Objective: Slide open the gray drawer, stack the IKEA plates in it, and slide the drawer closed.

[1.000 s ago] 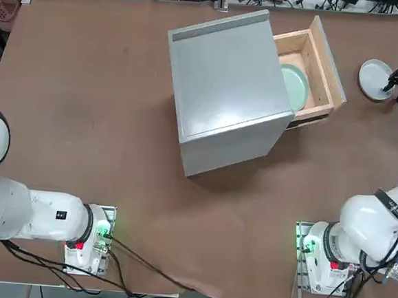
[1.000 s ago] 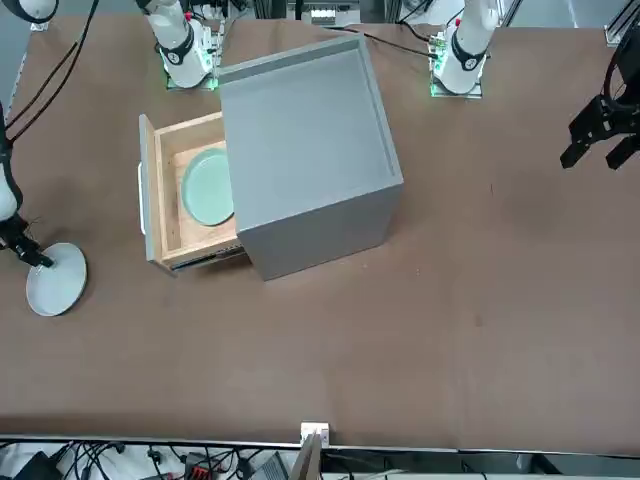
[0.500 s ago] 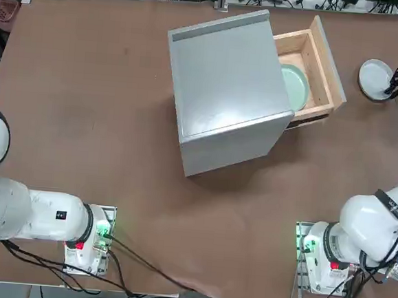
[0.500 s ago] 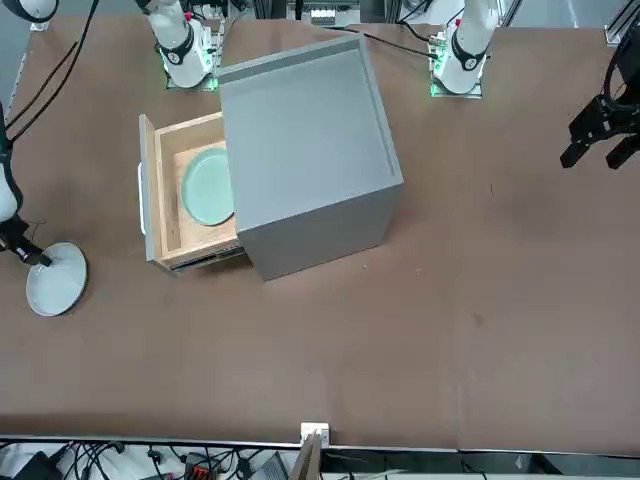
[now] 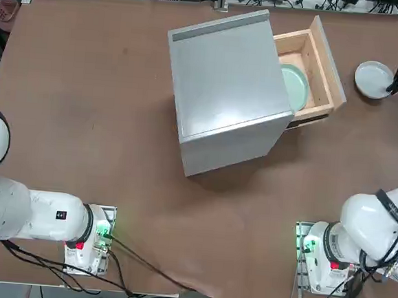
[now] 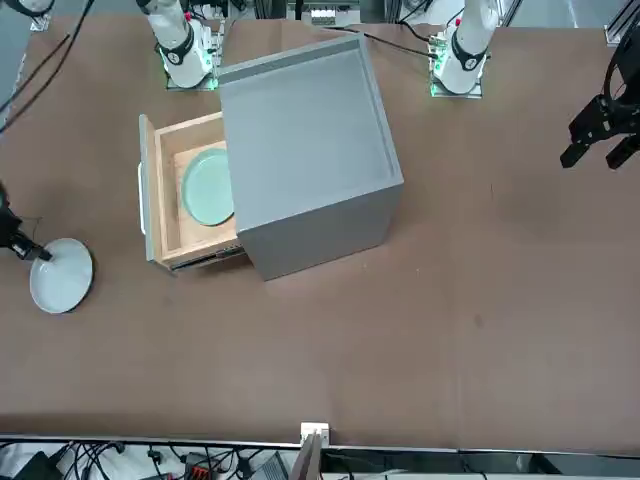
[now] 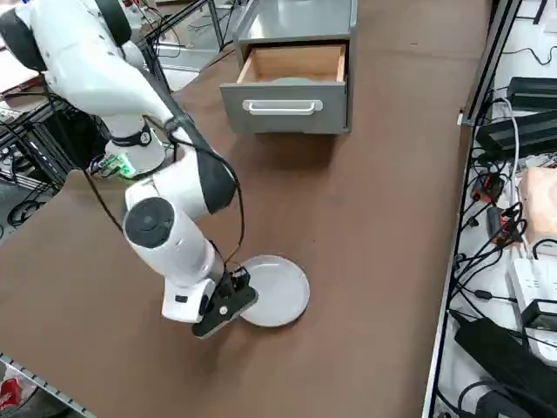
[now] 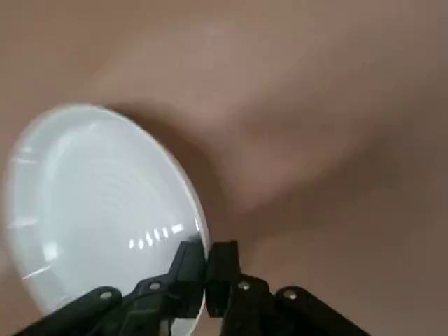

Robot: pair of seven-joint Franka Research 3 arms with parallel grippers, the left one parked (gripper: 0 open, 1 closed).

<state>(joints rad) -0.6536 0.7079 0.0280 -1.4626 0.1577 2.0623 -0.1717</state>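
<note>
From overhead, the cabinet (image 5: 231, 89) has its drawer (image 5: 321, 79) pulled out, presumably to leave room for stacking; the green plate (image 5: 295, 87) lies inside it. The white plate (image 5: 374, 80) is beyond the drawer's front, clear of the cabinet, and has shifted slightly since the earlier frame.

In the front view, that plate has moved a little and the drawer hasn't.

From the right side, the arm reaches out past the cabinet's drawer front.

At the wrist, the right gripper (image 8: 207, 253) is closed on the white plate's rim, likely to lift it while leaving its base free.
</note>
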